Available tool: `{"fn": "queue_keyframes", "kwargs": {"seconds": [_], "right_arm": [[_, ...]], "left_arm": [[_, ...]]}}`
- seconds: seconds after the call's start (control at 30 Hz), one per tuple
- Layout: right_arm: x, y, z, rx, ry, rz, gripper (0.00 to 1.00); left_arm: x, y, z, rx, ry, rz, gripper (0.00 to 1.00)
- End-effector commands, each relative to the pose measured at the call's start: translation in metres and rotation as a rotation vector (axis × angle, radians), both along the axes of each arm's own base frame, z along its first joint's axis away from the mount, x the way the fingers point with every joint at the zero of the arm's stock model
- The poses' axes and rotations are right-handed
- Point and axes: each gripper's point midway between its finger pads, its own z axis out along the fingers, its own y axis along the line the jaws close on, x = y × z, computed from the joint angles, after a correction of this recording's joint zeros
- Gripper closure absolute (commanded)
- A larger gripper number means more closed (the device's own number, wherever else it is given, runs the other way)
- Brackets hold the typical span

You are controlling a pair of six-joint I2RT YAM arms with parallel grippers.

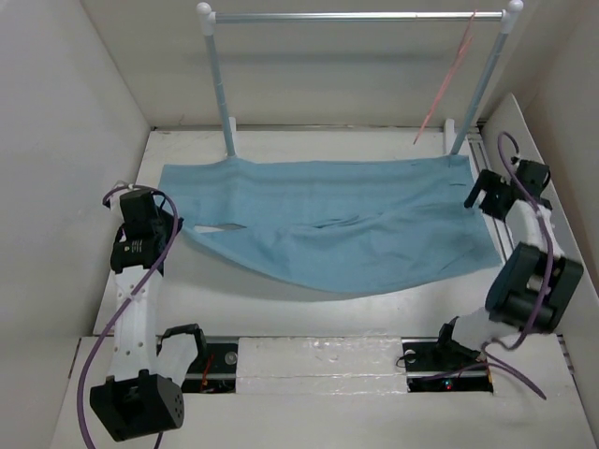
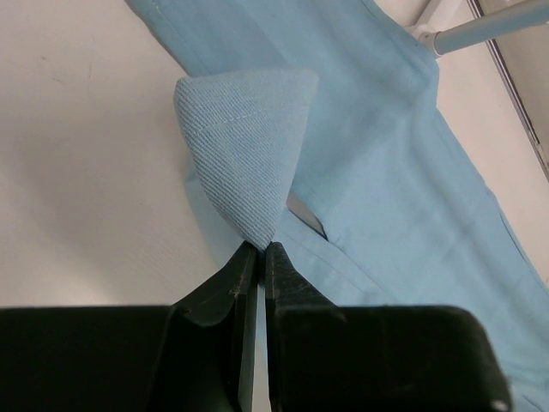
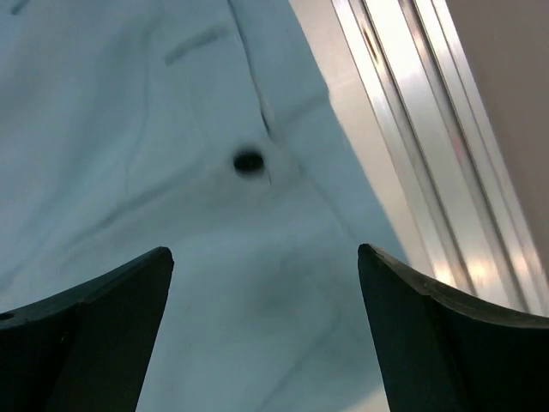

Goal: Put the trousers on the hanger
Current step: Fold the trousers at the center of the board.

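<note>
At the near left, the left hand (image 2: 260,249) is pinched tight on a peaked fold of the trousers (image 1: 328,224), its arm bent in from the left edge. The trousers are light blue and lie spread across the bench (image 1: 281,313), with the dark button (image 3: 248,161) at the right end. The right hand (image 3: 264,249) stands wide, holding nothing, above that end, its arm folded at the right. The pink hanger (image 1: 447,79) hangs tilted from the far rail (image 1: 356,16), right of centre.

Your top camera looks down over the whole counter (image 1: 281,313), while both wrist cameras sit close above its trousers (image 1: 328,220).
</note>
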Motion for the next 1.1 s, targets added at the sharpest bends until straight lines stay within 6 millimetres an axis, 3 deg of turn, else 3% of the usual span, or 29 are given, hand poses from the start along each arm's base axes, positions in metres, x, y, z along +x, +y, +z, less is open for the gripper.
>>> {"fn": "queue_keyframes", "kwargs": {"seconds": [0.0, 0.03, 0.13, 0.2, 0.27, 0.37, 0.43, 0.53, 0.7, 0.8, 0.83, 0.97, 1.07], "right_arm": [[-0.077, -0.006, 0.014, -0.005, 0.037, -0.281, 0.07], [-0.112, -0.01, 0.009, -0.007, 0.034, -0.394, 0.14], [-0.158, -0.015, 0.001, -0.035, 0.084, -0.526, 0.2], [-0.175, -0.019, -0.007, -0.038, 0.171, -0.573, 0.22], [-0.179, -0.023, -0.021, -0.003, 0.194, -0.566, 0.24], [-0.167, -0.023, -0.034, 0.049, 0.19, -0.52, 0.22], [-0.147, -0.021, -0.039, 0.099, 0.144, -0.424, 0.21], [-0.149, -0.025, -0.056, 0.121, 0.229, -0.415, 0.21], [-0.152, -0.023, -0.075, 0.137, 0.214, -0.426, 0.22], [-0.149, -0.023, -0.091, 0.173, 0.229, -0.428, 0.29], [-0.149, -0.022, -0.097, 0.187, 0.243, -0.428, 0.36], [-0.133, -0.026, -0.094, 0.189, 0.203, -0.403, 0.46], [-0.125, -0.028, -0.097, 0.205, 0.202, -0.394, 0.46]], "left_arm": [[-0.003, -0.002, 0.005, 0.008, -0.027, -0.013, 1.0], [-0.003, -0.003, 0.004, 0.007, -0.025, -0.016, 1.0], [-0.002, -0.001, 0.003, 0.014, -0.017, -0.015, 1.0], [0.002, -0.003, 0.007, 0.004, -0.025, -0.025, 1.0], [0.006, -0.005, 0.009, -0.006, -0.032, -0.034, 1.0], [0.007, -0.005, 0.011, -0.005, -0.034, -0.033, 1.0], [0.007, -0.003, 0.013, 0.003, -0.041, -0.026, 1.0], [0.004, 0.002, 0.011, 0.023, -0.032, -0.006, 1.0], [0.0, 0.013, 0.009, 0.064, -0.018, 0.043, 1.0], [-0.001, 0.019, 0.009, 0.083, -0.01, 0.067, 1.0], [-0.002, 0.021, 0.008, 0.092, -0.007, 0.076, 1.0], [-0.008, 0.034, 0.002, 0.142, 0.019, 0.133, 1.0], [-0.009, 0.04, 0.0, 0.16, 0.03, 0.158, 1.0]]}}
